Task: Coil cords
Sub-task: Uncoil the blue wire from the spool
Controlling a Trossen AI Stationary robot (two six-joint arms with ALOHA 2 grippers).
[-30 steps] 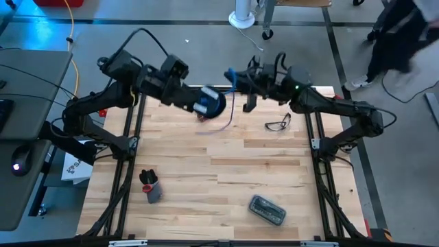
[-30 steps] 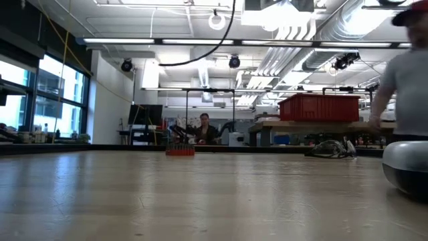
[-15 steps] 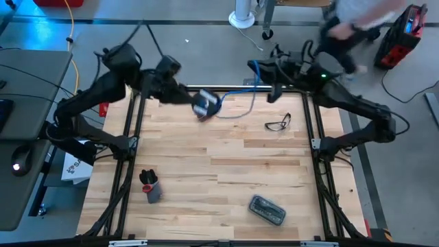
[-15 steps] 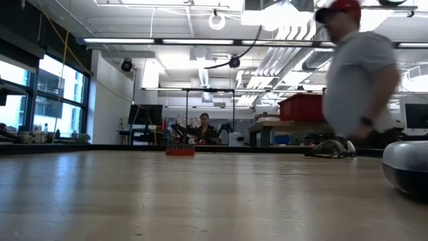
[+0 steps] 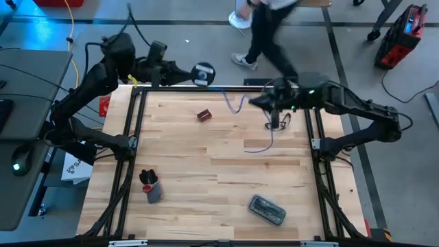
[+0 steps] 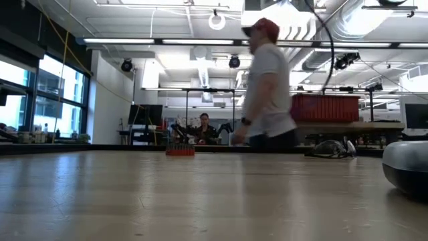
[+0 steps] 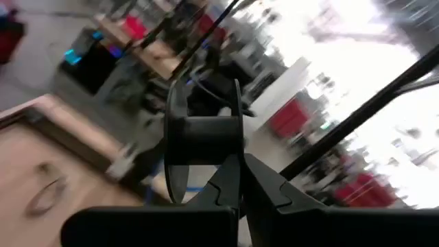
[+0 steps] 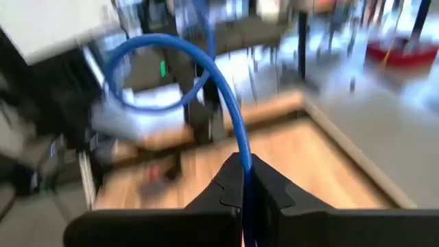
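My left gripper (image 5: 193, 71) is shut on the small black reel (image 5: 204, 72), held up over the table's far edge; in the left wrist view the reel's hub (image 7: 206, 130) looks bare. The thin blue cord (image 5: 236, 104) runs from the reel to my right gripper (image 5: 272, 104), which is shut on it above the table's far right. Below that gripper the cord hangs down, and its end (image 5: 257, 149) lies on the wood. Neither gripper shows in the low view. My left gripper pinches the rim of one reel flange (image 7: 235, 171) between its two fingers. The reel is lifted clear, and its axle lies across the fingers. My right gripper pinches the blue cord (image 8: 243, 165) between its two fingers. The cord arcs slack from the fingers toward the reel, and its other part hangs to the table.
Dark-framed glasses (image 5: 278, 124) lie under my right gripper. A small red-brown piece (image 5: 204, 114) lies at the far middle. A dark object (image 5: 149, 186) sits near left, a grey case (image 5: 267, 210) near right. A person (image 5: 264, 31) walks past the far edge.
My left gripper has carried the reel down and toward the table's far edge. My right gripper has gone toward the right edge, then toward the near edge, keeping hold of the cord. More cord is drawn out, and its end now lies on the table.
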